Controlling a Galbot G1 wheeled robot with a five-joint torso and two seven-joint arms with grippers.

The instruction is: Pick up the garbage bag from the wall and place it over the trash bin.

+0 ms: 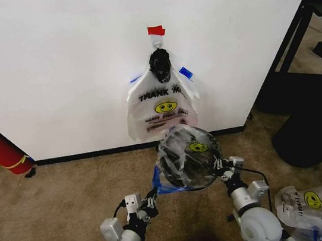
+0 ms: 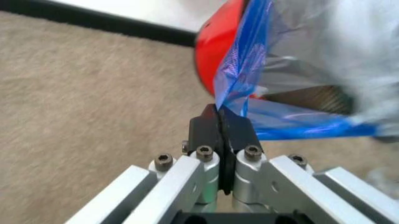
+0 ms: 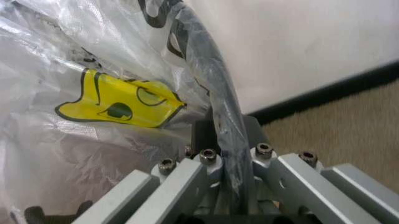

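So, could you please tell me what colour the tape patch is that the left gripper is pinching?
Blue. The left gripper is shut on the garbage bag's tape patch; the left wrist view shows it best.

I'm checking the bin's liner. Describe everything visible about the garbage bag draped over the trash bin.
The garbage bag is thin, translucent, crinkled white plastic with a yellow smiley and blue tape patches. It is stretched over the black mesh trash bin on the carpet. The left gripper pinches a blue patch; the right gripper clamps the opposite edge.
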